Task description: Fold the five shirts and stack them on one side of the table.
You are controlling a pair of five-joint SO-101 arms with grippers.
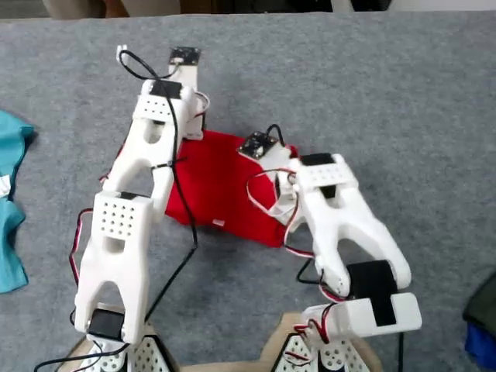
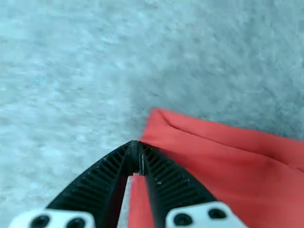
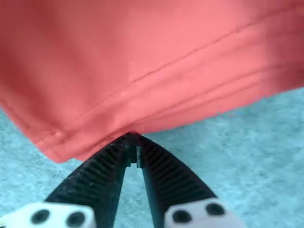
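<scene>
A grey felt-like cover (image 1: 372, 85) spreads over the table. Both arms rise from the near edge and stretch forward over the folded red shirt (image 1: 221, 186) lying mid-table. The left gripper (image 2: 137, 156) is closed at one corner of it and the right gripper (image 3: 134, 147) at its hem, each apparently nipping the cloth. Both bites look thin, so a hem could slip free mid-fold. A teal shirt (image 1: 12, 209) and dark garments (image 1: 482, 310) wait at opposite edges.

Teal shirt (image 1: 9, 248) cropped; red shirt (image 1: 221, 182) ptly hidden.
</scene>
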